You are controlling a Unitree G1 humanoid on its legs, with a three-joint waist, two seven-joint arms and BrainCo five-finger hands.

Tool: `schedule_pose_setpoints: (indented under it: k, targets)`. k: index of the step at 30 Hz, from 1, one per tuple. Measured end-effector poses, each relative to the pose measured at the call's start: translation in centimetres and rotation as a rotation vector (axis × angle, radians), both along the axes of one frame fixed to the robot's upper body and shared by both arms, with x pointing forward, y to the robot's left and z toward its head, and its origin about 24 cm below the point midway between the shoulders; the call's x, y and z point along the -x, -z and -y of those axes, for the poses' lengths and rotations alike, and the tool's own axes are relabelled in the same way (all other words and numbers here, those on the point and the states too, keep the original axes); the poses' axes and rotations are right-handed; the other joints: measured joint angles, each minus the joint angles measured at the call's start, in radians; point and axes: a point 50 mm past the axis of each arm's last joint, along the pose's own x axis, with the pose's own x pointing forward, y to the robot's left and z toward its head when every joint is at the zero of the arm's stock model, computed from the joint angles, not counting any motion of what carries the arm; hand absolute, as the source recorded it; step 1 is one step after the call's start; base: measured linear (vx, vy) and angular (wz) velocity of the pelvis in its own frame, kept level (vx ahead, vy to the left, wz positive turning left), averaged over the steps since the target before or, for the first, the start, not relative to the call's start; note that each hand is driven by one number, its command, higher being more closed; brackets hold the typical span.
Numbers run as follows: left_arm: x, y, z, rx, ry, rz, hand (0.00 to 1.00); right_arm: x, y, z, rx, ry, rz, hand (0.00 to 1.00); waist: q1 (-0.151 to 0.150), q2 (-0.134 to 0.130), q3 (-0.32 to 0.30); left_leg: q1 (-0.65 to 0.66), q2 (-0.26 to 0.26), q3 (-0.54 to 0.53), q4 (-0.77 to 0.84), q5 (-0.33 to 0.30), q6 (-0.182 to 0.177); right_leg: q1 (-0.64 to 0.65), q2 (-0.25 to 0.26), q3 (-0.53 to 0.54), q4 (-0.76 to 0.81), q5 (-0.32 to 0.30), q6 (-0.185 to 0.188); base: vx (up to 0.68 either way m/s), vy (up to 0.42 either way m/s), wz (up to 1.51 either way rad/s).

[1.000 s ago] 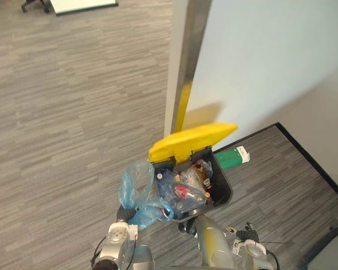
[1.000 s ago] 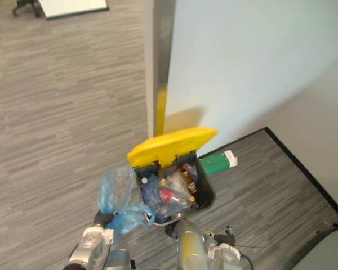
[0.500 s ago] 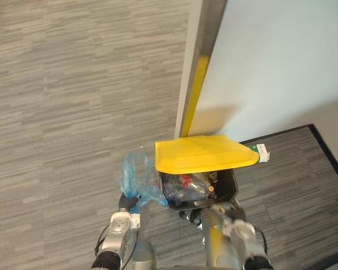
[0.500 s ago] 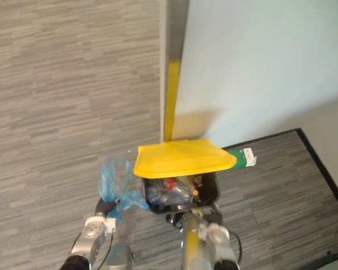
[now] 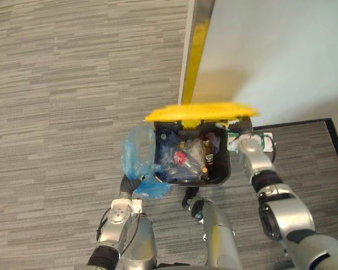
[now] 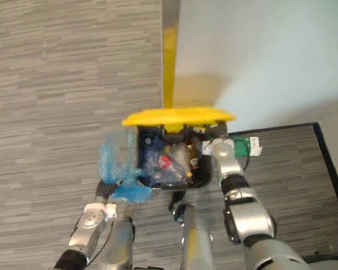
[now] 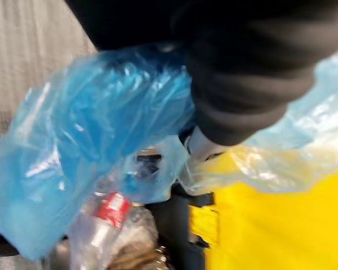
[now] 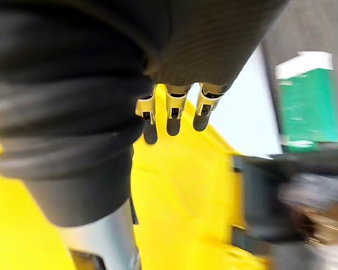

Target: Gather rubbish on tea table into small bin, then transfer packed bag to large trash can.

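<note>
Lid position is what has changed: half a second ago the yellow lid (image 5: 198, 112) was lying low over the can (image 5: 227, 169) and the back part of the opening was hidden. Now it is stood up and seen edge-on, so the inside is laid bare again. The right hand (image 5: 240, 128), which was low on the can's near side, is now reached out to the lid's right end. In the right wrist view it is held against the yellow surface, with the fingers spread, not clasping the lid. The whole view has also shifted, so the camera has been moved, not the can.

The bag (image 5: 136, 158), blue and see-through, is grasped at its gathered neck by the left hand (image 5: 125, 184), with the fingers (image 7: 200, 145) closed in the plastic. It is hung against the can's left wall, outside the opening, at the near-left rim. With the opening cleared, the drop is judged possible, though not yet made.

Counted: one can, one lid, one bag, and one green box (image 5: 266, 140) on the floor (image 5: 73, 84) just past the right hand. Inside the can several bottles are seen, among them a red-labelled bottle (image 5: 180, 158) and a brown bottle (image 5: 209, 155); the full number cannot be told.
</note>
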Motion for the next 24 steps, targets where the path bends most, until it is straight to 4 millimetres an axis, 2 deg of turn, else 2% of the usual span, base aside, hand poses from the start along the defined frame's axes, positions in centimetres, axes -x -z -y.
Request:
schedule_pose_setpoints:
  k: [2, 6, 11, 15, 19, 24]
  targets:
    - [0.0, 0.0, 0.2, 0.000, 0.010, -0.002, 1.00, -0.3, -1.2, 0.0, -0.007, 0.005, 0.030, 0.00, -0.001, -0.002, 0.004, 0.008, 0.004, -0.002, -0.012, 0.009, -0.009, 0.018, 0.002, -0.016, -0.016, 0.014, -0.016, 0.00, -0.007, 0.04]
    - [-0.4, -0.4, 0.9, -0.007, 0.044, 0.015, 1.00, -0.6, -1.6, -0.1, 0.013, 0.013, 0.025, 0.00, -0.001, -0.014, 0.014, 0.012, 0.006, -0.011, -0.018, 0.019, -0.020, 0.032, 0.003, -0.029, -0.028, 0.022, -0.029, -0.01, -0.014, 0.08]
    - [-0.7, -1.2, 1.2, 0.001, 0.067, 0.048, 1.00, -1.1, -2.3, -0.5, 0.036, 0.017, 0.013, 0.00, -0.002, -0.017, 0.016, 0.011, 0.007, -0.011, -0.016, 0.021, -0.024, 0.034, 0.002, -0.032, -0.030, 0.026, -0.034, 0.00, 0.000, 0.00]
    - [-2.1, -3.6, 2.5, 0.014, 0.126, 0.143, 1.00, -1.4, -3.3, -0.8, 0.038, 0.016, 0.032, 0.00, -0.002, -0.025, 0.052, 0.014, 0.009, -0.027, -0.007, 0.022, -0.026, 0.054, 0.002, -0.044, -0.037, 0.028, -0.036, -0.03, -0.002, 0.08]
    - [-2.6, -5.4, 3.8, 0.028, 0.178, 0.221, 1.00, -1.5, -3.7, -0.9, 0.040, 0.018, 0.043, 0.00, -0.003, -0.025, 0.063, 0.014, 0.010, -0.029, -0.005, 0.022, -0.026, 0.056, 0.003, -0.047, -0.038, 0.028, -0.036, -0.01, -0.001, 0.02]
    - [-3.0, -9.4, 6.2, 0.079, 0.272, 0.387, 1.00, -1.7, -4.7, -1.0, 0.055, 0.017, 0.042, 0.00, -0.005, -0.023, 0.072, 0.005, 0.017, -0.031, 0.008, 0.022, -0.026, 0.056, 0.007, -0.054, -0.037, 0.028, -0.036, 0.00, 0.000, 0.00]
